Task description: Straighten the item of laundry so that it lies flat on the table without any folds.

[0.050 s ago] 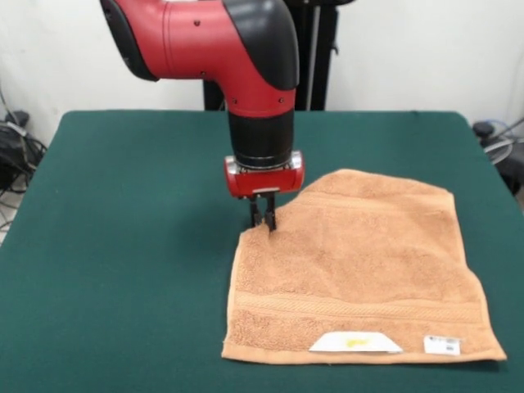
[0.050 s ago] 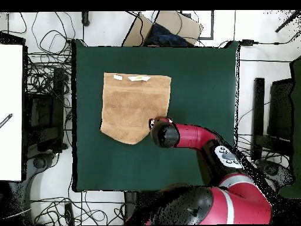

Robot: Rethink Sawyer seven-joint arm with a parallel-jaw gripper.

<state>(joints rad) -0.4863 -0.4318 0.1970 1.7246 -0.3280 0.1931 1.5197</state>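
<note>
The item of laundry [image 1: 360, 262] is a tan terry towel lying on the right half of the dark-green table [image 1: 115, 246]. Two white tags [image 1: 354, 342] show along its near edge. Its far left corner is folded in, so that side runs as a slant. My gripper [image 1: 263, 223] points straight down at the lower end of that slant, its dark fingers close together and pinched on the towel's edge. In the overhead view the towel [image 2: 132, 106] tapers to a point toward the arm, and the red wrist [image 2: 164, 134] covers the gripper.
Bare green cloth [image 2: 200, 76] surrounds the towel on all sides. Off the table lie tangled cables [image 2: 44, 82], a cardboard box [image 2: 170, 26] and a white panel [image 2: 10, 106]. A black stand [image 1: 315, 49] rises behind the table.
</note>
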